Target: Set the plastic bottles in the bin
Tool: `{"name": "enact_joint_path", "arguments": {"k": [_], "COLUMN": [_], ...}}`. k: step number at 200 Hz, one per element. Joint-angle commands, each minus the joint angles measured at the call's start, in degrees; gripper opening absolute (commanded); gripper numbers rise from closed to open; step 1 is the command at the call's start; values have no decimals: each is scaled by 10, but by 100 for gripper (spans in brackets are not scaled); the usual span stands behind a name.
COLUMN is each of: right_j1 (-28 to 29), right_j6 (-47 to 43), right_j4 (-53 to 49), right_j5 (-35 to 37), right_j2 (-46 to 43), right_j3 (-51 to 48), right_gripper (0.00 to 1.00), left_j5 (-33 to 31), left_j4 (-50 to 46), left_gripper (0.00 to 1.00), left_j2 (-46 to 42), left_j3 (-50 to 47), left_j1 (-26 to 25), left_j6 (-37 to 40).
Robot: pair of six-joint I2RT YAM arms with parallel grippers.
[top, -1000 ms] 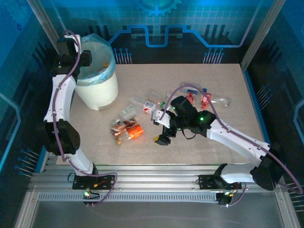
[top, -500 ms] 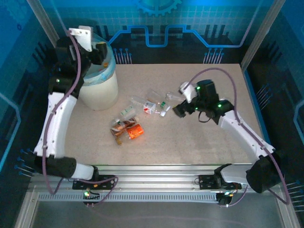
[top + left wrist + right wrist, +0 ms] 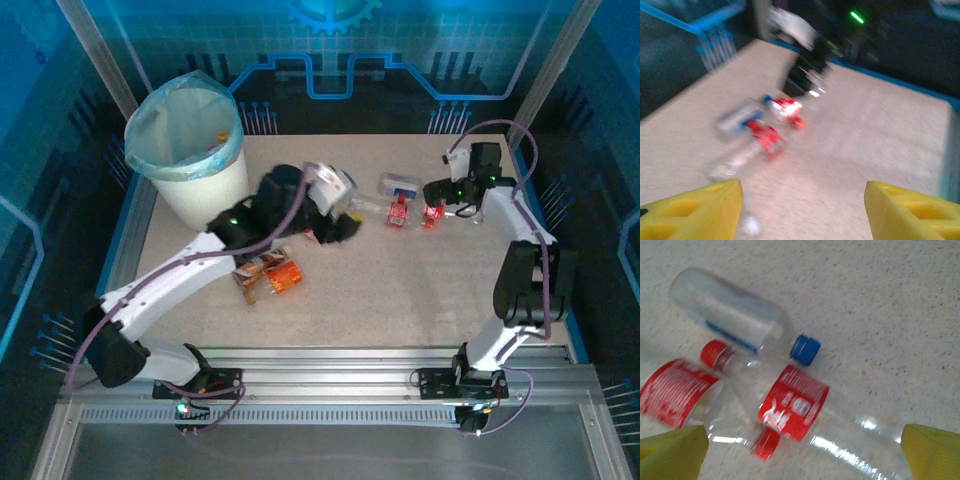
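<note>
The bin [image 3: 190,150], a white bucket with a light-blue liner, stands at the back left. My left gripper [image 3: 338,228] hangs open over the table's middle, nothing between its yellow fingertips [image 3: 695,210]. Ahead of it lie two red-labelled plastic bottles [image 3: 766,138] and a clear one [image 3: 735,120]. My right gripper [image 3: 433,195] stands open at the back right, well above a red-labelled bottle [image 3: 795,410] that lies on the table. Next to that bottle lie a blue-capped clear bottle [image 3: 735,315] and another red-labelled one [image 3: 675,390]. Crushed orange-labelled bottles [image 3: 270,272] lie left of centre.
My left arm [image 3: 200,265] stretches across the table's left half and hides some bottles beneath it. The cage's blue walls and frame posts [image 3: 545,70] close in the table. Bare tabletop [image 3: 400,290] lies at the front right.
My left arm has swung from over the bin down to the table's middle, its jaws wider. My right arm has moved from the middle to the red-labelled bottles at the back right.
</note>
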Motion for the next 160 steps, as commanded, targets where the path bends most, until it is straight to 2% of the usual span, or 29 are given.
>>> {"name": "enact_joint_path", "arguments": {"k": [1,19,45,76,123,160], "right_j1": [-24,-39,-52,-57,-58,-49], "right_j6": [26,28,24,32,26,14], "right_j4": [-39,-62,-70,-57,-58,-69], "right_j5": [-29,-64,-76,-85,-84,-60], "right_j2": [42,59,65,78,84,69], "right_j3": [58,65,42,14,-18,-40], "right_gripper": [100,100,100,100,100,100], "left_j5": [68,69,75,67,43,37], "left_j4": [-19,-14,1,-2,4,3], "left_gripper": [68,69,70,70,73,76], "left_j2": [20,30,36,29,17,22], "left_j3": [-15,-32,-48,-49,-72,-73], "left_j1": [-51,-81,-95,-95,-96,-96], "left_j6": [40,38,8,-4,21,24]}}
